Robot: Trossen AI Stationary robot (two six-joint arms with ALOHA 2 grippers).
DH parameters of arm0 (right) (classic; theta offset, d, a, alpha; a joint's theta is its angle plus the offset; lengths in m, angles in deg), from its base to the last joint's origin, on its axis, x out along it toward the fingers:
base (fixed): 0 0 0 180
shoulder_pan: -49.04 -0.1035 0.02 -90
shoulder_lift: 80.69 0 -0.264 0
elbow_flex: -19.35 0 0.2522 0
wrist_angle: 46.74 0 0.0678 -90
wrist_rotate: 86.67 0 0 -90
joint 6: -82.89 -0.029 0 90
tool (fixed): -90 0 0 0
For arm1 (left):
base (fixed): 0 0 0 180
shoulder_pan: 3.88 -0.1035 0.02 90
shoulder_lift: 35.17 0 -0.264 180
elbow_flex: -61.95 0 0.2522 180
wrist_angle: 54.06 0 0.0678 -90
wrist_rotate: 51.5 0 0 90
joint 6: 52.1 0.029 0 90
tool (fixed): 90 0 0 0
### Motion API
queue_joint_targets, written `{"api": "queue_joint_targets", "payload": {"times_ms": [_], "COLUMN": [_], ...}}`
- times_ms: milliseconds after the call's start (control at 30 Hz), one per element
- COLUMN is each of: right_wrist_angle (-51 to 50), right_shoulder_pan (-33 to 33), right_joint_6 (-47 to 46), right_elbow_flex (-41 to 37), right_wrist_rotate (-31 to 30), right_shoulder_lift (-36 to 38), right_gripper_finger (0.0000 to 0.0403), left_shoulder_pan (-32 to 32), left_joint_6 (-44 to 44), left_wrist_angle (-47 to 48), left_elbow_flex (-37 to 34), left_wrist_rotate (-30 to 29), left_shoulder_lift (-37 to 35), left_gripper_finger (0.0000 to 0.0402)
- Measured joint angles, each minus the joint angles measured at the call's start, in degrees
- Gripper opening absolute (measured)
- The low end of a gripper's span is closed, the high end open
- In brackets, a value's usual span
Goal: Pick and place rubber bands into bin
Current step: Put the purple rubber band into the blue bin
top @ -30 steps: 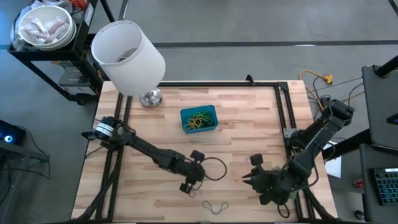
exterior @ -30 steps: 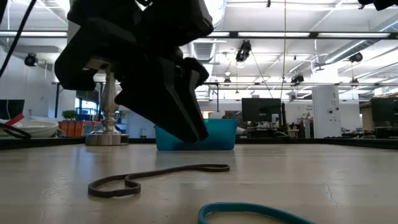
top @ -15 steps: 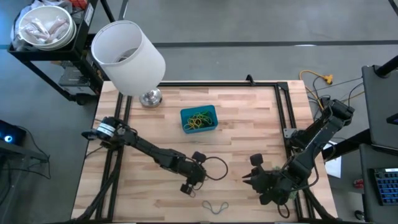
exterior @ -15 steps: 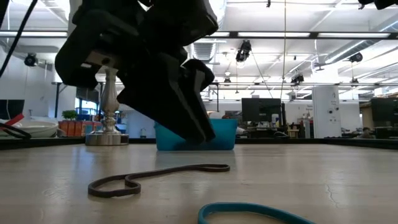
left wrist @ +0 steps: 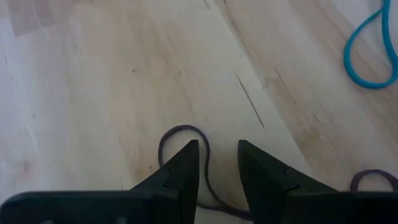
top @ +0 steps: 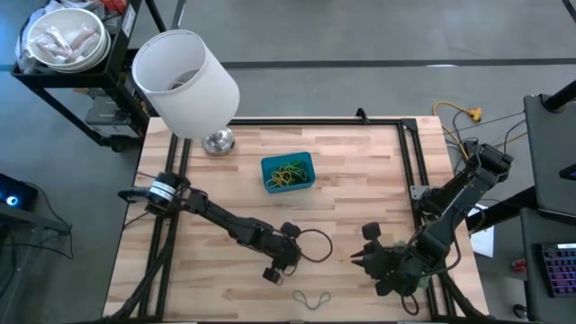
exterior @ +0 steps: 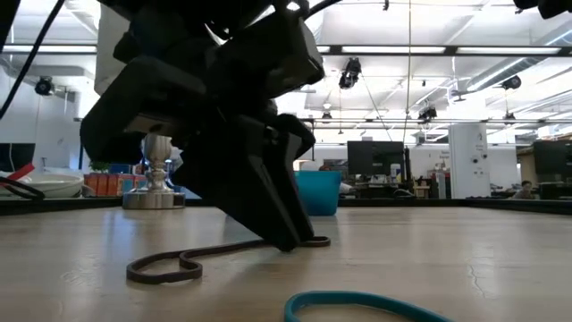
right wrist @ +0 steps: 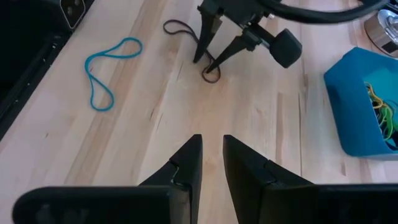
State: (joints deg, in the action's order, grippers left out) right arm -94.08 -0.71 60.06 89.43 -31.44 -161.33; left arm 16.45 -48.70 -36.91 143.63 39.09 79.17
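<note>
1. The left end effector (top: 279, 263) is down at the table (top: 360, 180) in the near middle, its two fingers (right wrist: 210, 38) spread and planted astride a dark rubber band (exterior: 223, 254). Nothing is pinched yet; one strand of the loop runs between the tips in the left wrist view.
2. That dark rubber band (left wrist: 186, 168) lies flat on the wood as a long, kinked loop. One end curls just beyond the fingertips and the rest trails away to the side.
3. A blue rubber band (top: 310, 299) lies nearer the table's near edge, close to the dark one but not touching it.
4. The bin (top: 288, 171) sits toward the far middle of the table, well apart from both loose bands, and already holds a tangle of yellow and green bands (right wrist: 384, 111).
5. The right end effector (top: 360, 261) hovers near the right side of the table, waiting; its fingers stand a little apart and hold nothing.
6. Handling, as a judgement: the band looks thin, very light and floppy, so it will droop and swing once lifted, and may stretch or snap free if snagged. It sits so flat that the tips must press to the wood to catch it.
7. The best hold seems to be a single strand near mid-loop, squeezed firmly between the pads, so both halves hang evenly.
</note>
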Motion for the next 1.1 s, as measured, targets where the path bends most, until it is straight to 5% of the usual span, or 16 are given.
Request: {"api": "queue_joint_targets", "payload": {"times_ms": [367, 600, 1100], "right_wrist_angle": [0.1, 0.1, 0.4], "right_shoulder_pan": [0.0, 0.0, 0.0], "right_joint_6": [-0.1, -0.1, -0.1], "right_elbow_flex": [-0.1, -0.1, -0.3], "right_wrist_rotate": [0.0, 0.0, 0.0], "right_shoulder_lift": [0.0, 0.0, -0.1], "right_gripper_finger": [0.0058, 0.0058, 0.0058], "left_shoulder_pan": [-0.8, -0.7, 3.9], "left_joint_6": [-6.0, -5.7, -3.3], "left_wrist_angle": [7.6, 11.1, 19.3], "left_elbow_flex": [0.3, 0.3, 0.1], "left_wrist_rotate": [-0.6, -3.6, -27.5], "left_shoulder_lift": [-0.3, -0.4, -8.6], "left_gripper_finger": [0.0008, 0.0001, 0.0]}}
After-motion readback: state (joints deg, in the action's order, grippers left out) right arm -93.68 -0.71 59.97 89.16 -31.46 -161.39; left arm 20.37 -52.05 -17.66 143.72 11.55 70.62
